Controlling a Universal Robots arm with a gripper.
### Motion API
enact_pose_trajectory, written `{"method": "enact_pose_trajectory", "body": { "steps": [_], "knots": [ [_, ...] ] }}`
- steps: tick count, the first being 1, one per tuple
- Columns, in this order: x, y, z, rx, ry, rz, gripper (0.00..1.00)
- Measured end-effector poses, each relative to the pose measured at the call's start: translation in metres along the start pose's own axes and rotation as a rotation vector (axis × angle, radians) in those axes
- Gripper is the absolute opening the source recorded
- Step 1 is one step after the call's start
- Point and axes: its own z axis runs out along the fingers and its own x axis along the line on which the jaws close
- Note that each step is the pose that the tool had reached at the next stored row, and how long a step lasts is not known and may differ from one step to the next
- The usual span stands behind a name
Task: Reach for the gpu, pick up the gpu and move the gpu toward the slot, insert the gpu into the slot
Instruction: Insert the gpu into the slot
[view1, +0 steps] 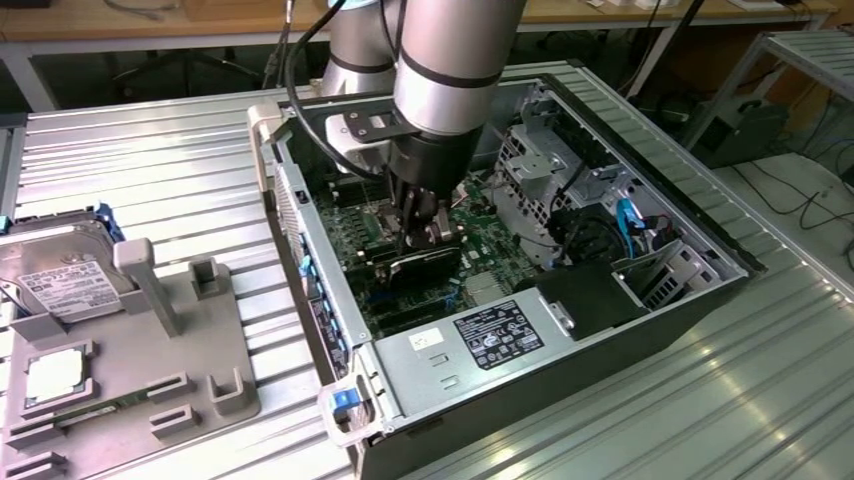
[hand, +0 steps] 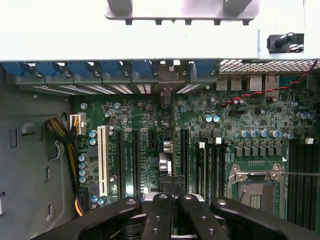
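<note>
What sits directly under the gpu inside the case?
The gpu, clamped in the gripper, stands on edge over the green motherboard. The slot beneath it is covered by the card.

Black gpu (view1: 424, 265); green motherboard (hand: 240, 112); black claw (hand: 169, 200); silver hard drive (view1: 60, 270), white label.

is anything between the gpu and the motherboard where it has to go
Nothing visible. The gripper is shut on the gpu, held on edge inside the open case, low over the motherboard. Whether its lower edge has reached a connector cannot be told. In the wrist view the card runs edge-on between the connector strips with no cable across it.
</note>
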Motion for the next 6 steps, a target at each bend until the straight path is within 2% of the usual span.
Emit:
{"method": "enact_pose_trajectory", "body": {
  "steps": [6],
  "knots": [
    [0.0000, 0.0000, -0.0002, 0.0000, 0.0000, 0.000, 0.11]
  ]
}}
